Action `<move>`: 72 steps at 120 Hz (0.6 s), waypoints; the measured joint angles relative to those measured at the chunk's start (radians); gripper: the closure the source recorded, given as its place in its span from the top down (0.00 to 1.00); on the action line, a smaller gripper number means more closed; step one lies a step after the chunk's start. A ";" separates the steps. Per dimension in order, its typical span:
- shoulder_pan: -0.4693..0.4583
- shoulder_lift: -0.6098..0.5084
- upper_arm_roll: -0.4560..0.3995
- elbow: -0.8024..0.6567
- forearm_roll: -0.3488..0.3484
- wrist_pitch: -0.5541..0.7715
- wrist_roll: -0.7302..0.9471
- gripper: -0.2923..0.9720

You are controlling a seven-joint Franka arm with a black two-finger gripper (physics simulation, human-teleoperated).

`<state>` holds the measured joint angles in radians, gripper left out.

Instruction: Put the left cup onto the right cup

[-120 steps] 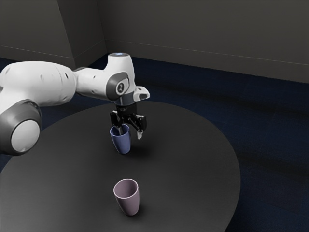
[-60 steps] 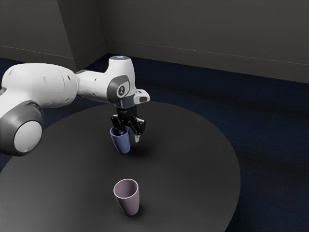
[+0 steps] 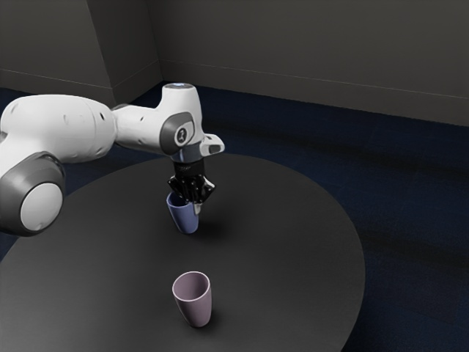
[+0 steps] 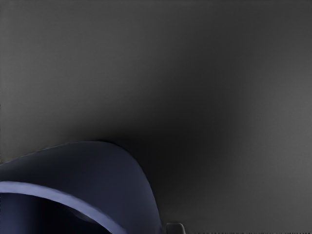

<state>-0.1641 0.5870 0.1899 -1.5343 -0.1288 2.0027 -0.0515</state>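
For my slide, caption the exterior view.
Hand pinches blue cup at its rim; mauve cup stands apart on the table.

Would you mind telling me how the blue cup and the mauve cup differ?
Colour: the blue cup is dark blue, the mauve cup pale pinkish-purple. Grip: the hand pinches the blue cup's rim; the mauve cup stands free. Place: the blue cup sits farther back on the table than the mauve cup. Both stand upright, mouths up.

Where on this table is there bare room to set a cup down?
The table is bare across the exterior view's right half, and between the blue cup and the mauve cup. It is crowded only at the blue cup, where the gripper grips its rim.
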 joint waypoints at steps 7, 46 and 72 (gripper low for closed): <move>0.000 0.000 0.000 0.000 0.001 -0.001 -0.001 0.17; -0.001 -0.011 0.000 0.001 0.007 -0.007 -0.007 0.15; -0.006 -0.025 0.000 0.003 0.013 -0.023 -0.010 0.15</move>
<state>-0.1702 0.5617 0.1900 -1.5312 -0.1158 1.9796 -0.0618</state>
